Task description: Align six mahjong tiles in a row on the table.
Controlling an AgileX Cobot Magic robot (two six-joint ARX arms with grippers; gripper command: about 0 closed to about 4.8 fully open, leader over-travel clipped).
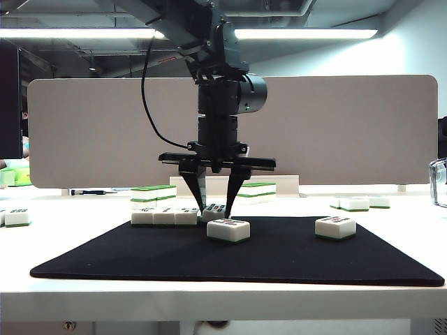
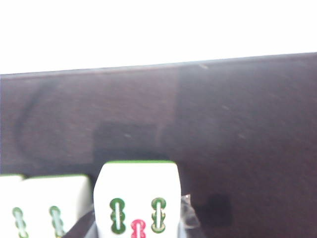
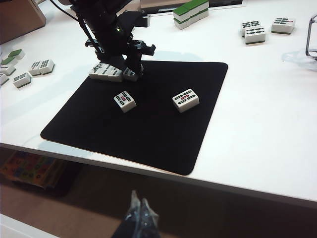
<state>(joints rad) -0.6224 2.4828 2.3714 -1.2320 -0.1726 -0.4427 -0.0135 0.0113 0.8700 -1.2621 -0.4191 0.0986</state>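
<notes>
The left gripper (image 1: 215,209) hangs straight down over the far edge of the black mat (image 1: 279,262), just left of centre in the exterior view, its two dark fingers (image 1: 193,187) clamped on a mahjong tile (image 1: 214,211) at the right end of a short row. The row (image 1: 164,216) holds three other tiles lying side by side, touching, running left to right along the mat's back edge, so its long axis follows that edge. The left wrist view shows the gripped tile (image 2: 137,201) face up with green and red bamboo marks, its green back layer a thin line at the far edge, and a neighbouring tile (image 2: 52,206) just beside it.

Two loose tiles lie flat on the mat, faces up: one (image 1: 228,229) just in front of the gripper, turned slightly askew, and one (image 1: 335,227) well to the right, its long side roughly across the frame. The right wrist view shows both (image 3: 125,101) (image 3: 185,100) at different angles to the mat's edges.

Green-topped tile stacks (image 1: 154,195) stand on the white table (image 1: 223,300) behind the mat, before a grey divider panel (image 1: 349,132).

The right gripper (image 3: 138,218) sits low at the bottom centre of its own view, off the table's near edge, fingers together.
</notes>
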